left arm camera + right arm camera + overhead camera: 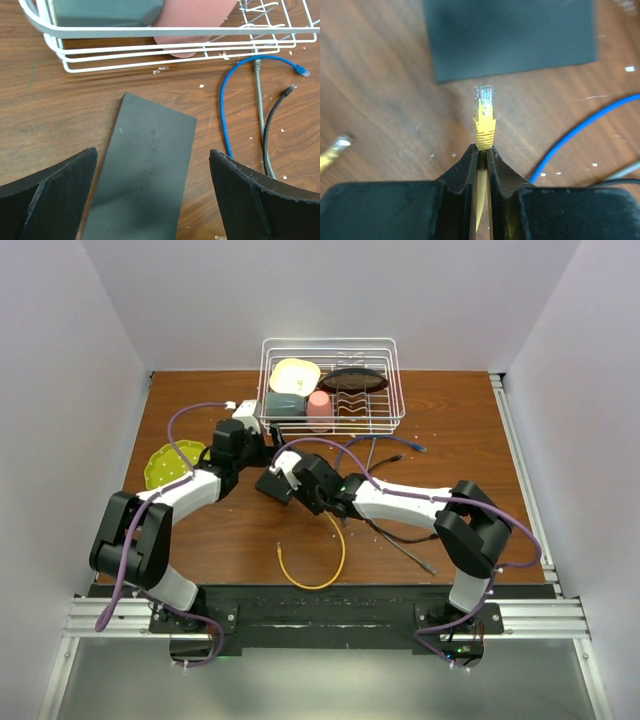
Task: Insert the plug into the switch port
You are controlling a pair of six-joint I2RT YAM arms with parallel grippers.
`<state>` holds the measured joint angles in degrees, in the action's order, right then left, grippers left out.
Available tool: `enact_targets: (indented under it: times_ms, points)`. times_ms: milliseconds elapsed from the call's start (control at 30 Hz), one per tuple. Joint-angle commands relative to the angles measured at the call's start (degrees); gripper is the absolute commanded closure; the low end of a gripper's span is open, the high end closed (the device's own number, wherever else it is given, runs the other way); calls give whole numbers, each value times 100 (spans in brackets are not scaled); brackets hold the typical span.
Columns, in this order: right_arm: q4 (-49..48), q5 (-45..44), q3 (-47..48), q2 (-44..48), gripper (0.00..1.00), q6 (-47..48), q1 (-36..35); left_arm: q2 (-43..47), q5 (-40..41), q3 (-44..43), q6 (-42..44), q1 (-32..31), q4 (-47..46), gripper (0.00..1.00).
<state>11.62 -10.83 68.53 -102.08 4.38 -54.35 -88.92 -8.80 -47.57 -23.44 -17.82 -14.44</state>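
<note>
We're clamping the right pincer (482,150) on the plug (484,107), aiming it at the switch (510,35) at 12 o'clock; left pincer (152,152) is hovering over it wide open, maybe for bracing.

The table (50,115) is surfaced in brown wood grain, lightly scuffed. The box (145,165) is finished in smooth, matt dark grey plastic with a faint sheen. The rack (150,31) is made of white coated wire. The plug (484,115) is moulded in clear plastic at the tip, ribbed yellow plastic behind.
</note>
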Motion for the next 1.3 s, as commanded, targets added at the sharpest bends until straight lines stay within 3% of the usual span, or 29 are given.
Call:
enact_targets:
  times_ms: [0, 433, 933, 1267]
  points:
    - [-28, 160, 38, 66, 100, 238, 47, -72, -104, 169, 24, 244, -507, 1]
    - [297, -218, 415, -743, 100, 177, 38, -1074, -764, 187, -99, 315, -1123, 5]
    - [728, -965, 775, -1226, 100, 221, -339, -1338, -1177, 134, -187, 315, -1316, 8]
    - [1290, -1782, 1610, -1902, 100, -148, -568, -1259, -1379, 204, -284, 315, -1395, 8]
